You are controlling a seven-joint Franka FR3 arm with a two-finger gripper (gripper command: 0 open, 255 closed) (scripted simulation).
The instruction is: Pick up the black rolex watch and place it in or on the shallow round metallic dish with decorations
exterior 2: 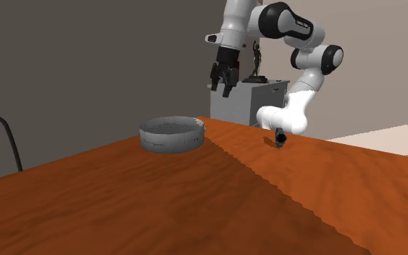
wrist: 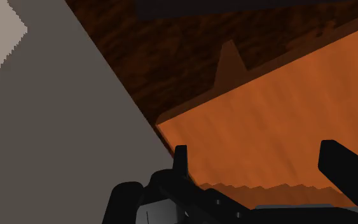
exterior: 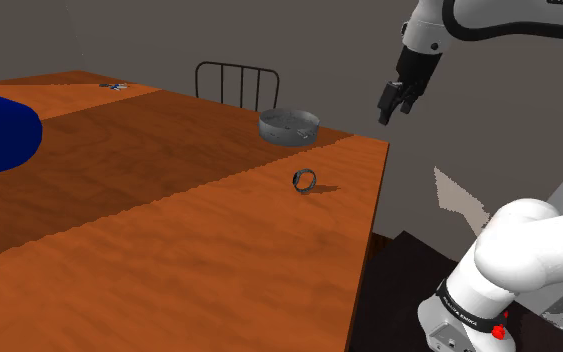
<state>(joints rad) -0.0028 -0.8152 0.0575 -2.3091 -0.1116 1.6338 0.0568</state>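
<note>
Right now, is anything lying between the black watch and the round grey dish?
No. In the shoulder view, only bare brown wooden tabletop separates the black ring-shaped watch from the shallow round grey dish.

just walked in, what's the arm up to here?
The white Franka arm is holding nothing. Its gripper hangs open in the air near the table's edge, clear of both items. The dark watch stands on its edge on the wooden table, untouched. The grey round dish sits apart from it, closer to the table's corner. The pick has not begun.
</note>
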